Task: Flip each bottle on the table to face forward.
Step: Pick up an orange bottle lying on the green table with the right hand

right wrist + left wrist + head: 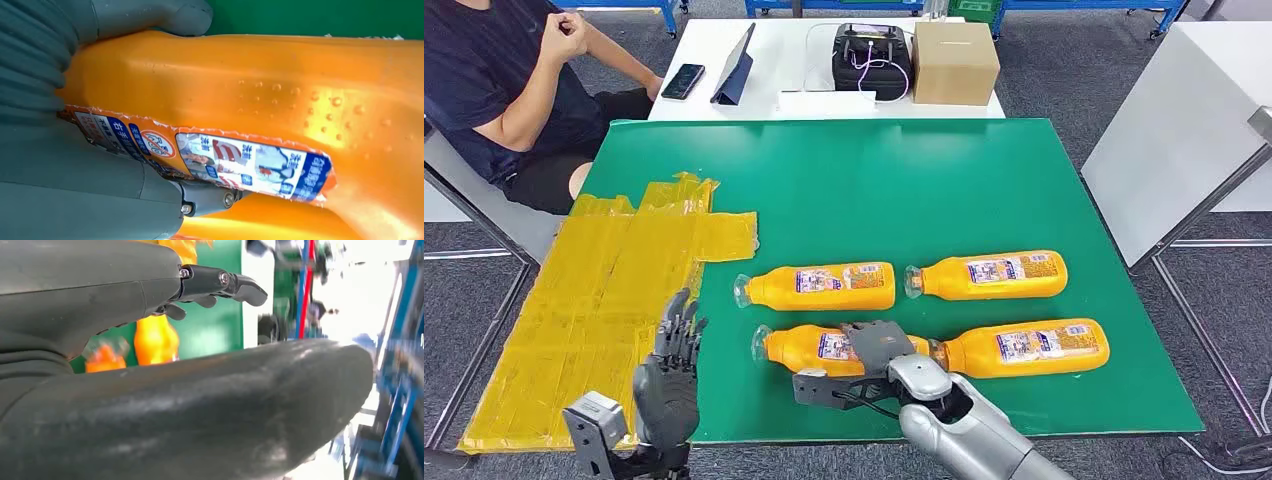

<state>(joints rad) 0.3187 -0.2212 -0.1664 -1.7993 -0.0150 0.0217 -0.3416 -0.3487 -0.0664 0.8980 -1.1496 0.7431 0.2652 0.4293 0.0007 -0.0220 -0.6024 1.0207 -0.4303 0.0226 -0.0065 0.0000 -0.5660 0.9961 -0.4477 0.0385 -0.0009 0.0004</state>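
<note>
Four orange bottles lie on their sides on the green table, in two rows of two. The far row holds the far-left bottle and the far-right bottle; the near row holds the near-left bottle and the near-right bottle. All four show their printed labels upward, with their clear ends pointing to the robot's left.

The right hand lies over the near-left bottle at its right part, fingers wrapped around the body; the right wrist view shows the thumb and fingers pressed against the orange plastic on either side of the label. The near-right bottle sits just beside that hand.

The left hand is raised, pointing forward and nearly level, near the table's front left corner, fingers spread and holding nothing, well apart from the bottles.

One sheet of yellow tape patchwork covers the table's left side. One person sits at the far left.
</note>
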